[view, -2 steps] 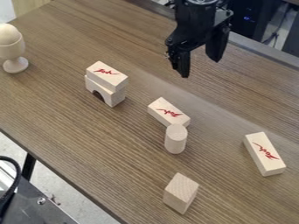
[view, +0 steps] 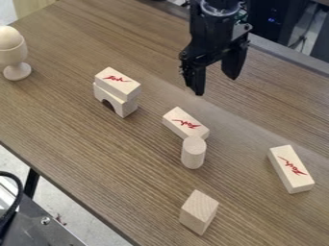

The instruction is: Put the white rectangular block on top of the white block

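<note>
Gripper [view: 216, 85] lowered; cylinder [view: 193, 153] partly hides middle block [view: 183, 122].

So the robot arm [view: 215, 29] gets chopped off at the far edge of the view, and its gripper [view: 215, 85] covers a bit of the tabletop [view: 77, 127] behind it. Over on the left, the wooden egg cup [view: 11, 56] and egg [view: 7, 37] lose their left sides to the frame. The cylinder [view: 193, 153] hides a near corner of the middle rectangular block [view: 180, 120], and the stacked rectangular block [view: 116, 82] covers most of the arch block's [view: 127, 108] top. Tabletop's cut off right and near, the near-left black cable [view: 16, 192] too.
</note>
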Controlling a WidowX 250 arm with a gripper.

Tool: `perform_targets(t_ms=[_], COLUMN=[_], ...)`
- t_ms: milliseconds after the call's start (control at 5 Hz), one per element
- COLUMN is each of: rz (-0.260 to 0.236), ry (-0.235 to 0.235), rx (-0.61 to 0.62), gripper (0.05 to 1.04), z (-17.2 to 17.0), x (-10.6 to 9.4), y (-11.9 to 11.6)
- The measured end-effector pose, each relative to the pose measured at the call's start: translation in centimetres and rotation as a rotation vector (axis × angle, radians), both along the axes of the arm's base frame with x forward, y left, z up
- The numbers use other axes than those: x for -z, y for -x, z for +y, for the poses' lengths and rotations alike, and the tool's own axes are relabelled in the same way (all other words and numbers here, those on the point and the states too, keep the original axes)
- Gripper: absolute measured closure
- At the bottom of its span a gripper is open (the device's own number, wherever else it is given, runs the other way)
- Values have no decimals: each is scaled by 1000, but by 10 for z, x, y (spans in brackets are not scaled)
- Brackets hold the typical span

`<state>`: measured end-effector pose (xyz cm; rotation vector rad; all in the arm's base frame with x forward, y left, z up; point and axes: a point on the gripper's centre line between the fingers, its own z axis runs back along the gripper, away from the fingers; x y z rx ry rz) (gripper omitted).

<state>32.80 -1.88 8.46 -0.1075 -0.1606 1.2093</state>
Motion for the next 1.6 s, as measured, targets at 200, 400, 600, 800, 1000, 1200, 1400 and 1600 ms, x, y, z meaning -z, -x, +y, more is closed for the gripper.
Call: perform_targets(t_ms=[200, 400, 600, 800, 1000, 1200, 1400, 1600], rz=[25, 61, 97, 122, 151, 164, 154, 152], ry=[4, 6, -4, 2, 12, 12, 3, -11], rx=[-6, -34, -28, -31, -21, -27, -34, -61], gripper=[86, 86, 86, 86, 86, 86, 86, 86], z=[0, -1, -6, -8, -8, -4, -2, 7], x=[5, 10, 10, 15, 28, 38, 47, 60], y=[6, 14, 20, 26, 32, 35, 38, 41])
